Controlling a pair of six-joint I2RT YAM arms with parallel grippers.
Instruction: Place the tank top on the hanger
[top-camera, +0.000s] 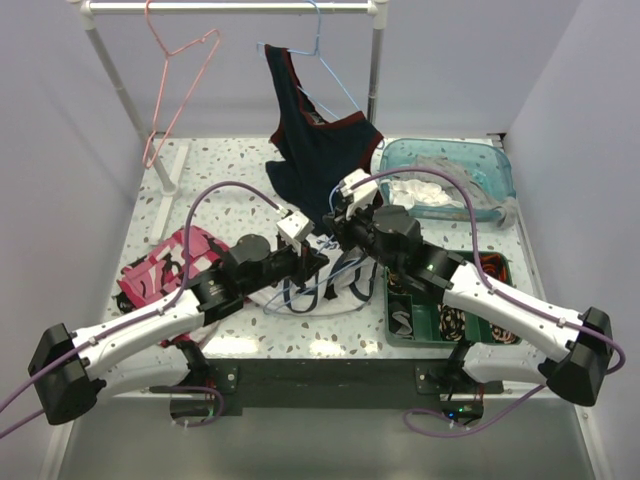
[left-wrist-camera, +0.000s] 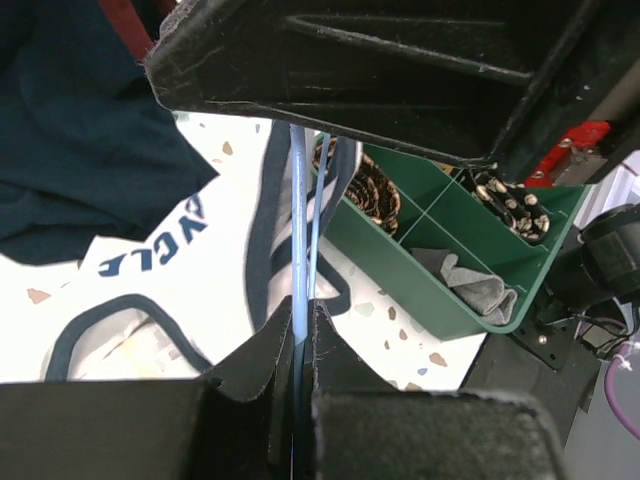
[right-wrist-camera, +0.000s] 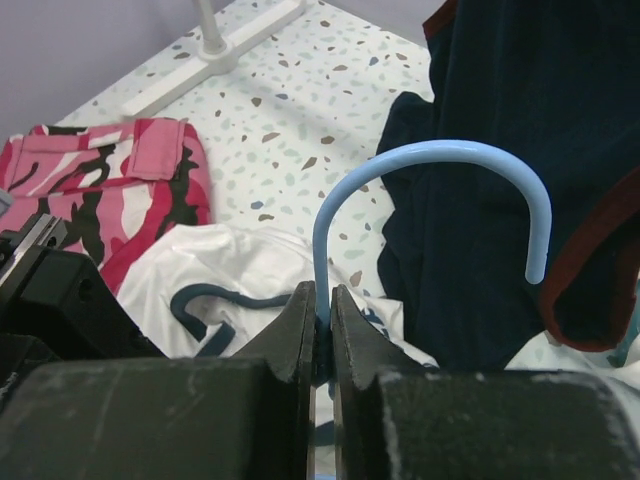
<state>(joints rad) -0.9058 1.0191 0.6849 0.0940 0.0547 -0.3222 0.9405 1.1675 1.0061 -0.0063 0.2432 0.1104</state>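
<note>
The tank top (right-wrist-camera: 238, 262) lay crumpled beneath my right gripper (right-wrist-camera: 322, 305), which pinched the light blue wire hanger (right-wrist-camera: 430, 152) just below its hook. My left gripper (left-wrist-camera: 303, 318), alongside, pinched its wire arms. The thin wire might twist in either pinch and snag the navy trim.

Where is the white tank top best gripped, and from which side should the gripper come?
Probably the navy-trimmed armhole edge of the tank top, from above: it lies crumpled on the table, and a free edge offers a fold to pinch.
</note>
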